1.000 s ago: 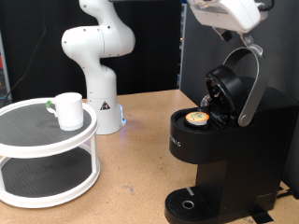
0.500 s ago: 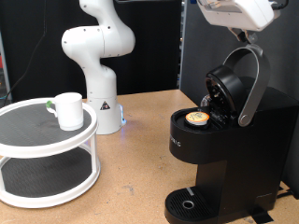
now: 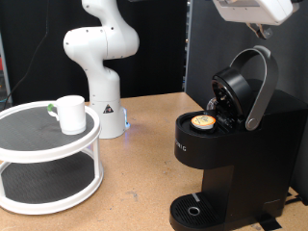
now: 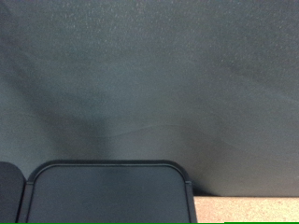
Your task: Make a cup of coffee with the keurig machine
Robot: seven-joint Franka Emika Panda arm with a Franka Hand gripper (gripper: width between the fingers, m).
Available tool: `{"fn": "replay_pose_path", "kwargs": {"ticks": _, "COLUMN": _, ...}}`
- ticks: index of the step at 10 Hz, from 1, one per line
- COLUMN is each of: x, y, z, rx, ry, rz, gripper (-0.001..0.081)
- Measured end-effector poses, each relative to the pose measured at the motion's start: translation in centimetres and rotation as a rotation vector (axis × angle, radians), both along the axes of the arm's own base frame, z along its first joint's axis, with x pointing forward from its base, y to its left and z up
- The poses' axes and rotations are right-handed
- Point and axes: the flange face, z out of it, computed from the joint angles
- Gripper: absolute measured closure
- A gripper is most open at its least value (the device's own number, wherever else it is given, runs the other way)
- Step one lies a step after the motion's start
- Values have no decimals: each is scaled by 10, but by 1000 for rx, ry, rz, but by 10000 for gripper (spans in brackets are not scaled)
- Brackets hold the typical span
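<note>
The black keurig machine (image 3: 241,144) stands at the exterior view's right with its lid (image 3: 236,89) raised and the silver-grey handle (image 3: 260,87) tilted up. A small pod with a tan top (image 3: 202,122) sits in the open chamber. The white cup (image 3: 69,113) stands on the top tier of a white round rack (image 3: 48,144) at the left, far from the machine. My gripper (image 3: 258,27) is at the top right edge, above the lid handle and apart from it; the hand's underside and fingers show. The wrist view shows no fingers, only a dark rounded block (image 4: 107,194).
My own white robot arm (image 3: 101,58) stands behind the rack on the tan table (image 3: 144,164). A black backdrop panel (image 3: 207,38) rises behind the machine. The machine's round drip base (image 3: 195,210) has nothing on it.
My hand has moved to the exterior view's right, away from the lid handle, until it is mostly out of frame. The lid, pod and cup have not moved.
</note>
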Motion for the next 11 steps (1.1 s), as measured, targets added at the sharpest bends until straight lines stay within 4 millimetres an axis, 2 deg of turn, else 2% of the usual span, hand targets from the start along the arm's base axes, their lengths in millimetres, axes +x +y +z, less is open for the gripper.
{"fn": "replay_pose_path", "kwargs": {"ticks": 3, "x": 3, "y": 12, "z": -12, "rx": -23, "ry": 11, "rz": -4, "gripper": 804}}
{"fn": "replay_pose_path", "kwargs": {"ticks": 6, "x": 6, "y": 14, "z": -18, "rx": -25, "ry": 17, "rz": -4, "gripper": 804}}
{"fn": "replay_pose_path", "kwargs": {"ticks": 8, "x": 7, "y": 10, "z": -17, "rx": -25, "ry": 11, "rz": -3, "gripper": 804}}
{"fn": "replay_pose_path", "kwargs": {"ticks": 11, "x": 7, "y": -8, "z": -13, "rx": -35, "ry": 12, "rz": 14, "gripper": 804}}
